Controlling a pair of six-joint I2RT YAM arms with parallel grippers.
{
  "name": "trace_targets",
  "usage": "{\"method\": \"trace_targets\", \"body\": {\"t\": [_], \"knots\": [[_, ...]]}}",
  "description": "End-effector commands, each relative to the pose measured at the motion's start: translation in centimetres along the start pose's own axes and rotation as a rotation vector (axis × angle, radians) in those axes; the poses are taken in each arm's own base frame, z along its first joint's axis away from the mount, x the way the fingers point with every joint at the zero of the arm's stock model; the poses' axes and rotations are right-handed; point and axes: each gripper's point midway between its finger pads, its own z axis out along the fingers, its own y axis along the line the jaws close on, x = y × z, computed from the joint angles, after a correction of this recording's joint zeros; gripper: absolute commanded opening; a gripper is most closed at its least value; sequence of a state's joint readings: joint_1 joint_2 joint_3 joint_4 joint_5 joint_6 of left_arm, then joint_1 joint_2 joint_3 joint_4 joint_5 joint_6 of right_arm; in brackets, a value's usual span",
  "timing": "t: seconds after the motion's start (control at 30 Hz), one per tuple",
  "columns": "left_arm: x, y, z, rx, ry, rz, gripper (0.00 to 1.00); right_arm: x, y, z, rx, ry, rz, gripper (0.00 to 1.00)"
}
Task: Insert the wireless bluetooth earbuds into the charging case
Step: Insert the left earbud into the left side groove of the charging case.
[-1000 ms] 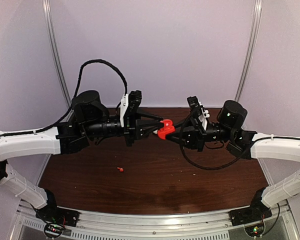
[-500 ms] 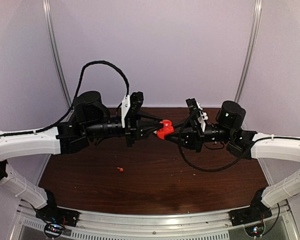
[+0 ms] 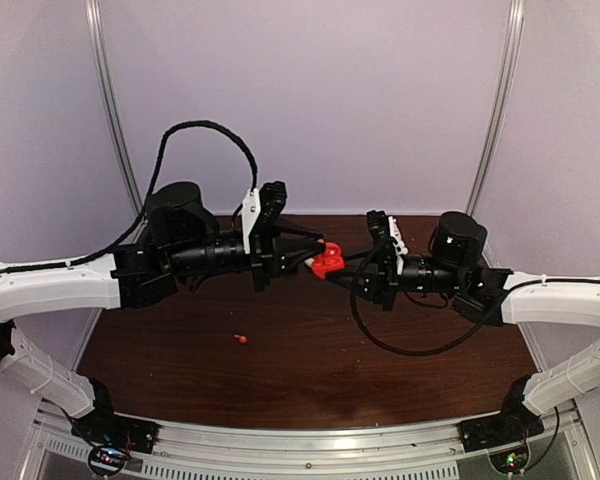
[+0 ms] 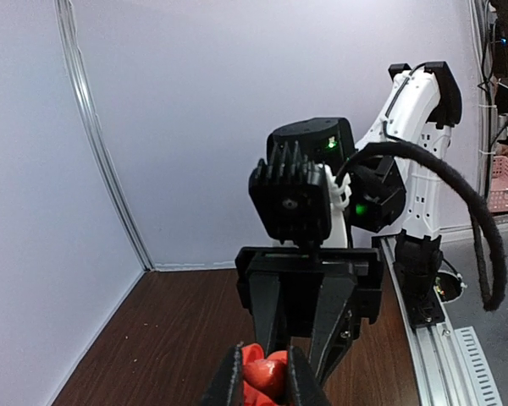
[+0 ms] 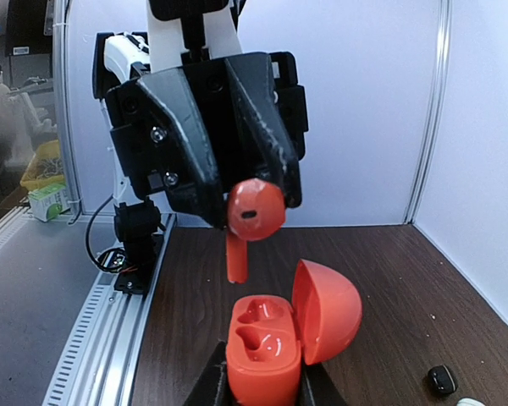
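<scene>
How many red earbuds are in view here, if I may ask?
2. One red earbud is held in the left gripper near the open charging case; a second red earbud, apparently, lies on the table. More may be hidden.

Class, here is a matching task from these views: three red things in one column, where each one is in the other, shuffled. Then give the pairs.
Things:
1. red earbud
2. open charging case
3. small red item

Places:
a. lying loose on the table
b. pinched in the left gripper
c. held in the right gripper

Pairs: 1-b; 2-c; 3-a
</scene>
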State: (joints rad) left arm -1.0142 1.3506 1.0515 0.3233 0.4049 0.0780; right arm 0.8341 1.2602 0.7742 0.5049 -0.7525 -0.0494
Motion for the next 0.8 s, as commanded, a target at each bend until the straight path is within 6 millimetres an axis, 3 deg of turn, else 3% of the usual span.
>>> {"method": "trace_targets", "body": {"t": [0.0,0.57,0.77], "knots": [[-2.0,0.2,-0.8,-0.017,-0.057,0.054,0.08,0.0,-0.6,-0.3,0.08,0.009,-0.094,0.0],[-2.1,-0.7,-2.2,0.005,-0.047,0.082,0.08,0.3,0.1,-1.0,0.308,0.075,-0.432,0.0],[-1.7,-1.7,-2.4,0.05,-0.054,0.11,0.08,-0.4,0.4,-0.8,0.311,0.048,-0.426,0.0]]}}
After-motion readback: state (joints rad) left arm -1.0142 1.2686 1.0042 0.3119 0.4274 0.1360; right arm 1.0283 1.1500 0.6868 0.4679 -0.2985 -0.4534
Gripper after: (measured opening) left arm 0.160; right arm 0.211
